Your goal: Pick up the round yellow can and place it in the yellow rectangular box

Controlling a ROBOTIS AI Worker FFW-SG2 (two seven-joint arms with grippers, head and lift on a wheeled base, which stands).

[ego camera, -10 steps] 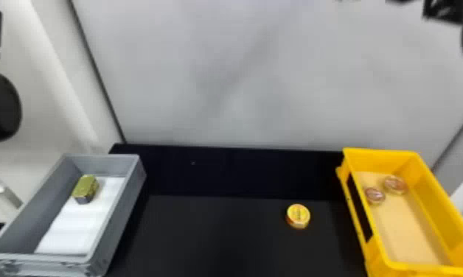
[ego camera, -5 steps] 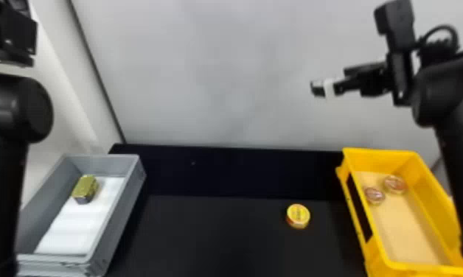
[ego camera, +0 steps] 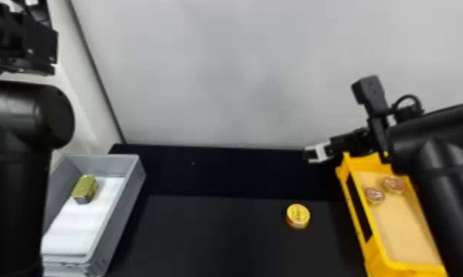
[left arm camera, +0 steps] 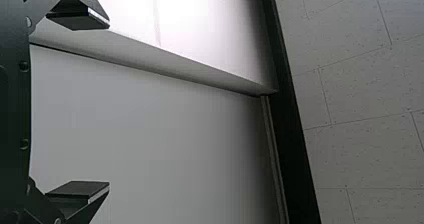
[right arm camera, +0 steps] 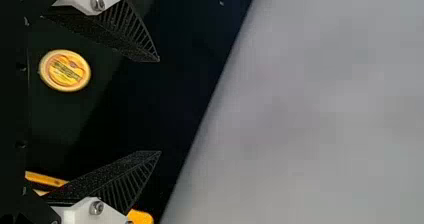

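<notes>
Black worktop (ego camera: 212, 235), yellow can (ego camera: 298, 216) left of yellow box (ego camera: 413, 268), right pincer (ego camera: 309, 154) spread near box, left pincer (ego camera: 24, 44) spread farther left

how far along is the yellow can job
Nothing looks placed yet: the round yellow can sits on the black table, outside the yellow box. The right gripper is open and holds nothing. Left to do: grasp the can, lift it and set it in the box.
</notes>
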